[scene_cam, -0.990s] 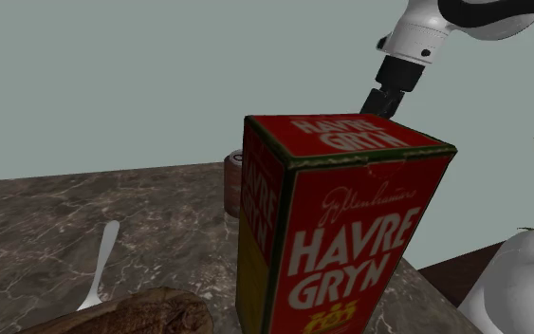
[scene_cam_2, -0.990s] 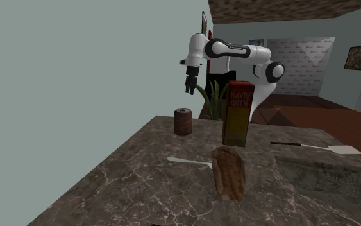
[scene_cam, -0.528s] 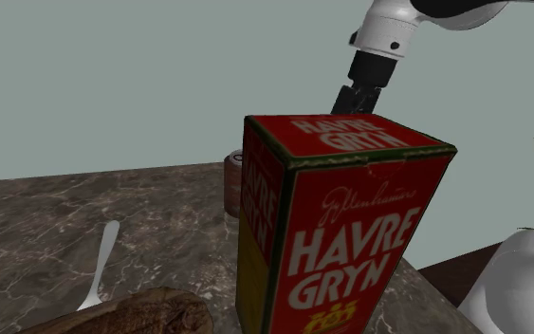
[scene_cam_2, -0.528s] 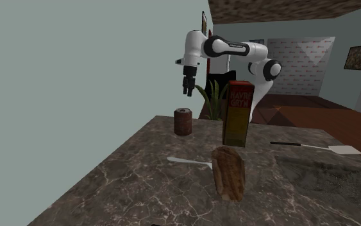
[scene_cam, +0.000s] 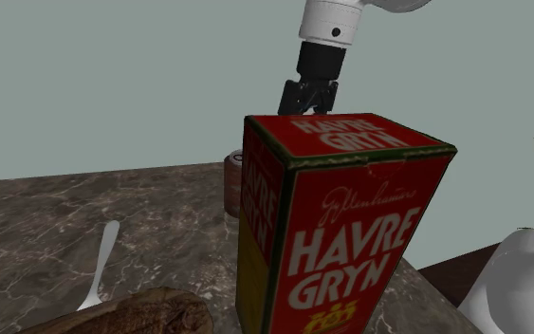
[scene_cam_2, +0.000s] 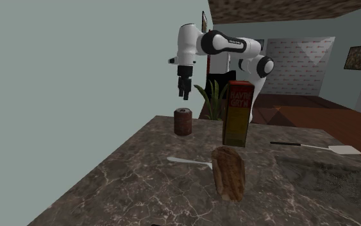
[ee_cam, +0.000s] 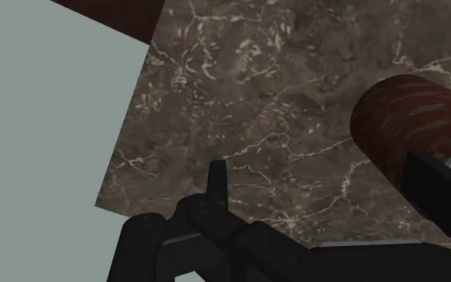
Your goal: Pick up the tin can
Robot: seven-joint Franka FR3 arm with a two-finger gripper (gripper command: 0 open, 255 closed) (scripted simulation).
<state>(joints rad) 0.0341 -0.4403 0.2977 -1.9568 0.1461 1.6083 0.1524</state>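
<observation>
The tin can is a rusty brown-red cylinder standing near the back edge of the dark marble counter, close to the wall. In the shoulder view the can peeks out from behind a red box. My gripper hangs in the air above the can, fingers pointing down. It also rises just behind the box's top. In the wrist view the fingers stand apart around my gripper, open and holding nothing. The can lies below, beside the finger that partly covers it.
A tall red "HAVRE GRYN" box stands beside the can on the second exterior view's right. A bread loaf and a pale spoon lie nearer the front. A spatula lies at the right. A plant stands behind the counter.
The arm has swung left in both exterior views, carrying the gripper from over the box's far side to above the can, and slightly lower.
</observation>
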